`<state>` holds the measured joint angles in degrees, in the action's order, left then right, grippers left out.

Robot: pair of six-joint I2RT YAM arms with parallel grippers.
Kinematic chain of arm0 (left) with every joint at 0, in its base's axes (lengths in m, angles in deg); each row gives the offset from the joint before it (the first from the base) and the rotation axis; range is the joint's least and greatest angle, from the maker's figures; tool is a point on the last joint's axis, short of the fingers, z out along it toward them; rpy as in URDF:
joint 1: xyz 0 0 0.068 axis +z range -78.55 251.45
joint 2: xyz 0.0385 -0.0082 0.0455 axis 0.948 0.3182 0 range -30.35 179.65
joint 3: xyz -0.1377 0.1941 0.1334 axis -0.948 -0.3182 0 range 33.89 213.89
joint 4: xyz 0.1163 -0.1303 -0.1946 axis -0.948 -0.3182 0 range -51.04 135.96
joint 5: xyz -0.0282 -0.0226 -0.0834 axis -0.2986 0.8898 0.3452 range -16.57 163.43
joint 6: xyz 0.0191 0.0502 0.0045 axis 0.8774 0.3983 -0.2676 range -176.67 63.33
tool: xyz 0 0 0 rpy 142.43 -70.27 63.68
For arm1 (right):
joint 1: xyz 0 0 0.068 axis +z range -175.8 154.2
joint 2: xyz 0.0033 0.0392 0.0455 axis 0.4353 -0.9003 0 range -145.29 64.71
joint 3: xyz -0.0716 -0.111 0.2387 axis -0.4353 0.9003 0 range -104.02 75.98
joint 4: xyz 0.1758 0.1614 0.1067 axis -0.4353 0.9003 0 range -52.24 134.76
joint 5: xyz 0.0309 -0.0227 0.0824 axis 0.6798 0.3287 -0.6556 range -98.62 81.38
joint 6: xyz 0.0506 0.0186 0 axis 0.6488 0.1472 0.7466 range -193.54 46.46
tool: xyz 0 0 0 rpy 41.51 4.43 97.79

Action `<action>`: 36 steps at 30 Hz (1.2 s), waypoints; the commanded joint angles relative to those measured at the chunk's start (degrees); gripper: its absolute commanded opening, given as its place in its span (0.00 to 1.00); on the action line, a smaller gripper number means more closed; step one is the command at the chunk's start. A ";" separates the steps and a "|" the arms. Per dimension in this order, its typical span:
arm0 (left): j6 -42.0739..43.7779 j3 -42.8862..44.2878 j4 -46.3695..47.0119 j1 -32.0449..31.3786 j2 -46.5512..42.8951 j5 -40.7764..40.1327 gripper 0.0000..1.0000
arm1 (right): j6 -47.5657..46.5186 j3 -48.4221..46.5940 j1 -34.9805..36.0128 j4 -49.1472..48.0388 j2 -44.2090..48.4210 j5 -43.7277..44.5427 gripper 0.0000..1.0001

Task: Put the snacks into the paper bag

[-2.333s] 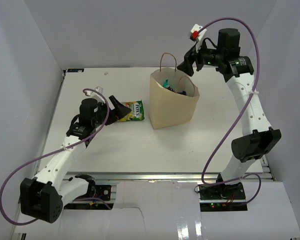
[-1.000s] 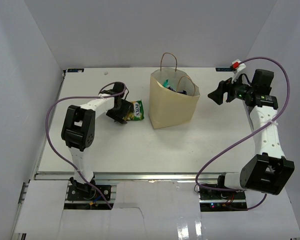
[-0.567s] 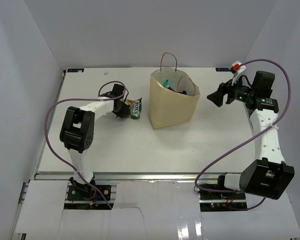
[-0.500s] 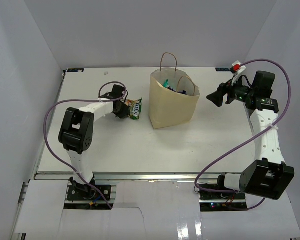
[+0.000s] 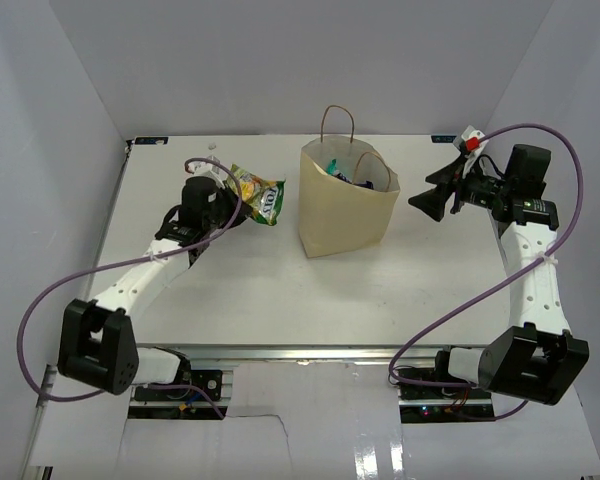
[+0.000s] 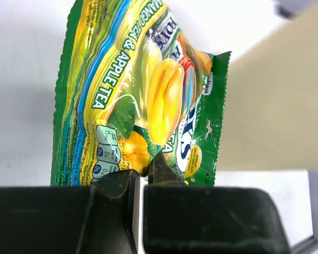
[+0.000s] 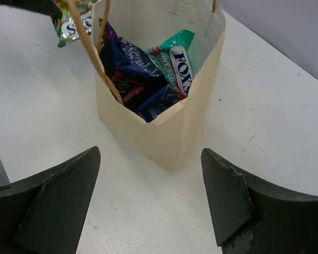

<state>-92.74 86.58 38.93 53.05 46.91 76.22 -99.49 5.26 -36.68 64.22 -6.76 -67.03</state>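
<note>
Left hand (image 6: 139, 179) hides the lower edge of the green-yellow pack (image 6: 128, 90).

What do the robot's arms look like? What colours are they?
The left arm and right arm are white tubes with chunky black joints. A purple cable loops along each. The left claw and right claw are black. A small red-and-white tag sits by the right wrist.

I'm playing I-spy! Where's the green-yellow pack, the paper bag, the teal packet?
green-yellow pack (image 6: 143, 106), left wrist view, printed front.
paper bag (image 5: 345, 220), top external view, front wall.
teal packet (image 7: 176, 59), right wrist view, printed face.
</note>
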 commanded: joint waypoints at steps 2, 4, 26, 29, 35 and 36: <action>9.53 1.36 4.83 0.11 -8.69 6.88 0.00 | -4.63 -2.49 -0.29 1.76 1.59 -6.01 0.82; 11.37 3.47 3.69 0.11 -11.67 8.02 0.00 | -4.54 -2.67 -0.29 1.84 1.50 -6.01 0.82; 12.08 41.24 2.90 -10.17 14.93 19.45 0.00 | -2.08 -0.39 -0.20 -0.44 4.22 -4.60 0.82; 13.83 46.43 0.79 -10.79 20.12 19.97 0.00 | -2.26 0.23 -0.20 -0.44 4.75 -4.17 0.82; 15.95 50.59 -3.61 -12.10 24.61 20.77 0.00 | -2.61 1.28 -0.20 -0.44 5.19 -3.81 0.82; 16.21 49.98 -3.61 -12.45 24.26 20.59 0.01 | -2.70 1.37 -0.29 -0.53 5.19 -3.73 0.82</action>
<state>-78.65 133.33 34.73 41.51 74.36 95.50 -102.25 5.74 -36.68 64.72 -2.76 -70.38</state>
